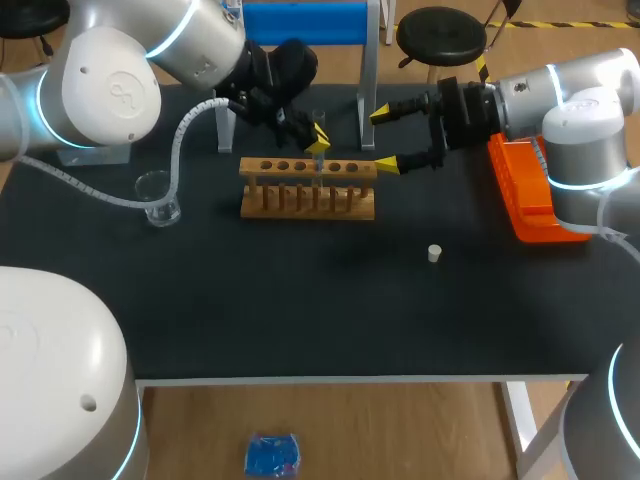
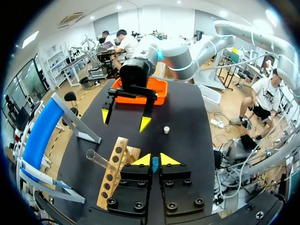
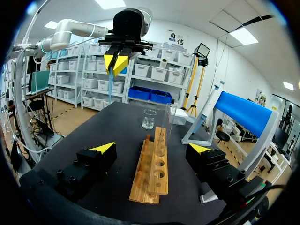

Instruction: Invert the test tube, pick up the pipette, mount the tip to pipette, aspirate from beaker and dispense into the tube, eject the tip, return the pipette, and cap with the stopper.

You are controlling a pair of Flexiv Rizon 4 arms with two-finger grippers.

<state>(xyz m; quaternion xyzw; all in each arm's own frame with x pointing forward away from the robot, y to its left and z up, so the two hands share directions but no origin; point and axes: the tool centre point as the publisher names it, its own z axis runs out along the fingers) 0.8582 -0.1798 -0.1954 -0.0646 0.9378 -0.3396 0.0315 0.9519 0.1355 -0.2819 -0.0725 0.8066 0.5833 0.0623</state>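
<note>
Your glass beaker (image 1: 158, 196) sits at 9 o'clock from the wooden rack (image 1: 308, 190), and your left claw (image 1: 318, 142) pinches a thin blue pipette (image 3: 110, 89) above the rack, where the clear tube (image 3: 171, 119) stands, so I think you are about halfway. Your right claw (image 1: 387, 140) is spread wide and empty at the rack's 3 o'clock end. The small white stopper (image 1: 434, 253) lies at 4 o'clock from the rack, so capping is not done yet.
</note>
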